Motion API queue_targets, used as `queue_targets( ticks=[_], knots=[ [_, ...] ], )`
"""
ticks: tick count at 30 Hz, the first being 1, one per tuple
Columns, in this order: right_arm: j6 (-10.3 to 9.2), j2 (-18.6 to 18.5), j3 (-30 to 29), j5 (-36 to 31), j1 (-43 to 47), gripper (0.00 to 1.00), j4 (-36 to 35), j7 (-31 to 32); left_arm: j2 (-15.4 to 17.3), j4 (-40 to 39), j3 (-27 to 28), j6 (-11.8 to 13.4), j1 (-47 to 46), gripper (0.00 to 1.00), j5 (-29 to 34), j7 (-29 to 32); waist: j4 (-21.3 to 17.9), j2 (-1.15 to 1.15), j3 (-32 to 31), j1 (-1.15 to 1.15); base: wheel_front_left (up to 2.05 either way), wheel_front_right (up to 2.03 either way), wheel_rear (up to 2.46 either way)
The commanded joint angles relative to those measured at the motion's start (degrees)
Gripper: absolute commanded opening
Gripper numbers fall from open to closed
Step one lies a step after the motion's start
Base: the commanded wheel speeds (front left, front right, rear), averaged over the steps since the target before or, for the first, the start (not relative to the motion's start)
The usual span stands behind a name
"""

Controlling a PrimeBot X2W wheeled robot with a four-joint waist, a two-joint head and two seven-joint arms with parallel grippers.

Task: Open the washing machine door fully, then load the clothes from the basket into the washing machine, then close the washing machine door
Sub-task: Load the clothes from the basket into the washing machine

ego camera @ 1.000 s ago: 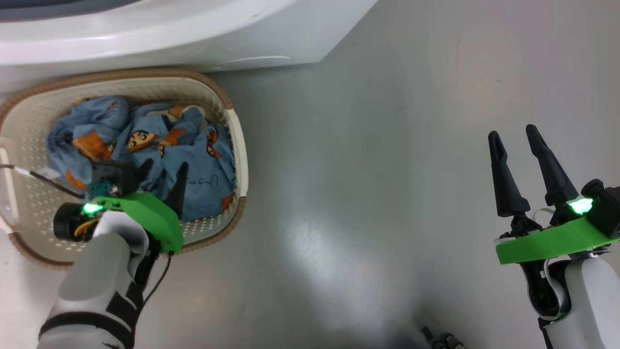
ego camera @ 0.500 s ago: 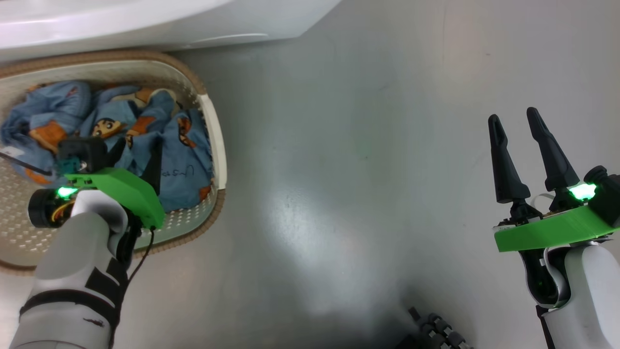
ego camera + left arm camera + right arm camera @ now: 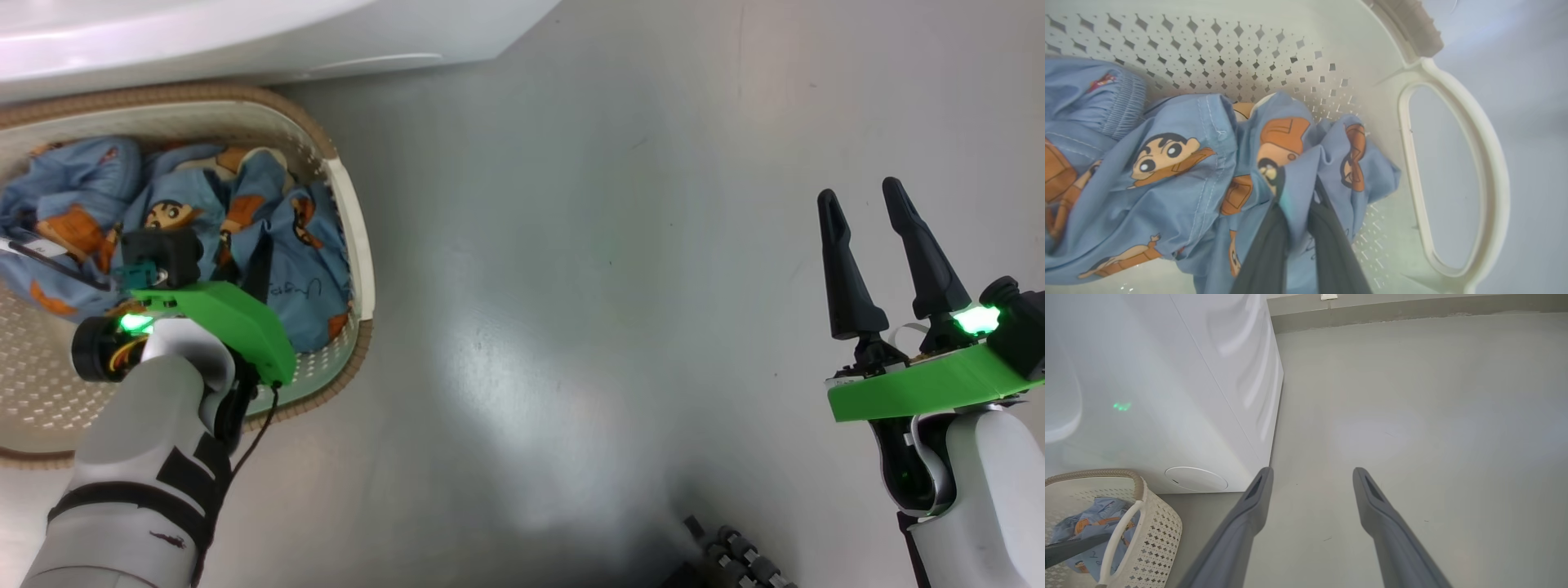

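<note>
The left pincer [image 3: 1297,192] has clenched on a fold of the clothes [image 3: 1180,171] inside the basket [image 3: 1274,49]; the right pincer [image 3: 859,192] hangs released.

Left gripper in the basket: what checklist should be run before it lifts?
1. Grip: ok, the left gripper pinches a fold of the clothes between its fingers.
2. Clearance from the basket wall: ok, fingers apart from it.
3. Whole pile caught: cannot tell; most fabric lies outside the pinch.
4. Other arm: ok, the right gripper is open above the floor, apart from the basket.
5. Door of the washing machine fully open: cannot tell.
</note>
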Motion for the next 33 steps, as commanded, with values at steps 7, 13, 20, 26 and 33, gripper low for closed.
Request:
queue_targets(
  ticks=[7,13,20,26,33],
  knots=[
    [0.16,-1.1,0.9,0.7,1.4,1.00,-0.7,-0.7,2.6,-3.5,-2.1,-0.1,2.2,0.00,-4.9,-0.4,1.7,0.00,-3.4,0.00,0.00,0.00,0.00],
    [0.16,-2.0,0.9,0.3,2.6,1.00,-0.1,-0.7,3.6,-7.8,-0.1,-0.1,5.2,0.00,-4.6,-0.4,3.6,0.00,-8.0,0.00,0.00,0.00,0.00],
    [0.16,-3.1,1.0,-0.1,4.5,1.00,0.8,-0.7,3.7,-13.3,5.3,-0.1,10.1,0.00,-0.7,-0.4,5.7,0.00,-13.4,0.00,0.00,0.00,0.00],
    [0.16,-4.1,0.8,-0.6,7.2,1.00,1.5,-0.7,2.9,-19.2,11.3,-0.1,15.3,0.00,4.9,-0.4,7.4,0.00,-18.5,0.00,0.00,0.00,0.00],
    [0.16,-5.2,0.2,-1.0,10.9,1.00,2.3,-0.7,0.5,-27.3,17.4,-0.1,21.5,0.00,11.6,-0.4,9.4,0.00,-24.4,0.00,0.00,0.00,0.00]
  ],
)
